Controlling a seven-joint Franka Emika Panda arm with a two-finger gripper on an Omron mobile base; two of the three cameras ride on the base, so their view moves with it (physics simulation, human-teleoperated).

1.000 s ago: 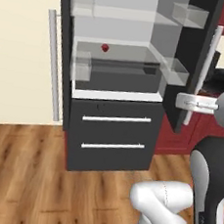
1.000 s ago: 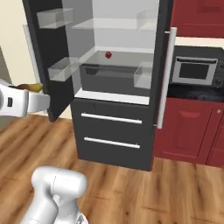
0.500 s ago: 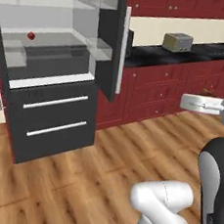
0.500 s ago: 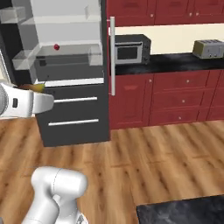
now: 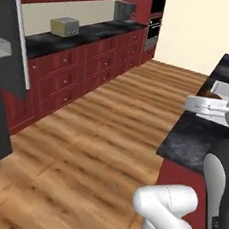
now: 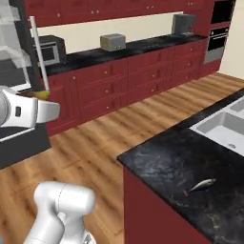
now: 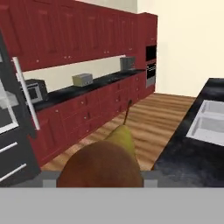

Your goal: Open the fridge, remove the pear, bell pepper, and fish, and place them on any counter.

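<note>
The hand (image 7: 100, 186) is closed around the pear (image 7: 103, 164), a firm, smooth, rounded fruit; gripping its wide belly seems safest.

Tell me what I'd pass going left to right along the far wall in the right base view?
Fridge door handle → microwave → toaster → coffee machine → built-in wall oven.
</note>
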